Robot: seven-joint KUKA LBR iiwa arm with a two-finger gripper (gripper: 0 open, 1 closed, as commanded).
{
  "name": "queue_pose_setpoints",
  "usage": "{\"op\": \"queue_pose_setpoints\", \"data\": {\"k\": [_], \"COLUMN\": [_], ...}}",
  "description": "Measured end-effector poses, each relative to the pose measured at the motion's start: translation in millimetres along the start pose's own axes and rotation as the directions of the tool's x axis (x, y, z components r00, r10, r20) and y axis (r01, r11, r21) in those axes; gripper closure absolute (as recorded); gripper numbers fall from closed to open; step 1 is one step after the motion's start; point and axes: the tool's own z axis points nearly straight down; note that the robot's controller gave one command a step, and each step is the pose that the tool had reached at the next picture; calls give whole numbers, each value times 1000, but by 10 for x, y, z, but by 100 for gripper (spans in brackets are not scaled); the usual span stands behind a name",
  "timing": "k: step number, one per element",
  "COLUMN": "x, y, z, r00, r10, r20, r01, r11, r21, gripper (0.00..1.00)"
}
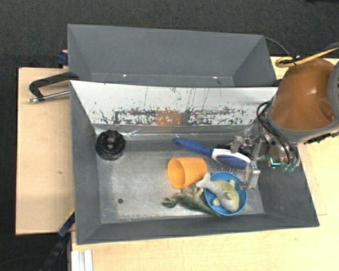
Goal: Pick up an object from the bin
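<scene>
Orange cup (pixel 186 172), blue-handled brush (pixel 211 151) with white head, blue bowl (pixel 233 186), black knob (pixel 110 144), green toy (pixel 187 200); grey bin (pixel 130 179), back wall speckled brown.

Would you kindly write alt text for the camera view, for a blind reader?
The arm's hand hangs at the right end of a grey metal bin, next to the head of a blue-handled white brush. Beside it lie an orange plastic cup on its side, a round blue bowl and a green toy figure; a black round knob sits far left.
</scene>
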Motion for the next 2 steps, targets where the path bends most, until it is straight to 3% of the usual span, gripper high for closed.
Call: {"op": "queue_pose_setpoints", "data": {"k": [1, 2], "x": [-556, -575], "y": [78, 82], "z": [783, 763], "r00": [989, 989], "r10": [148, 148], "r20": [12, 14], "r01": [-148, -148], "r11": [989, 989], "r21": [-2, -1], "gripper": [0, 0]}}
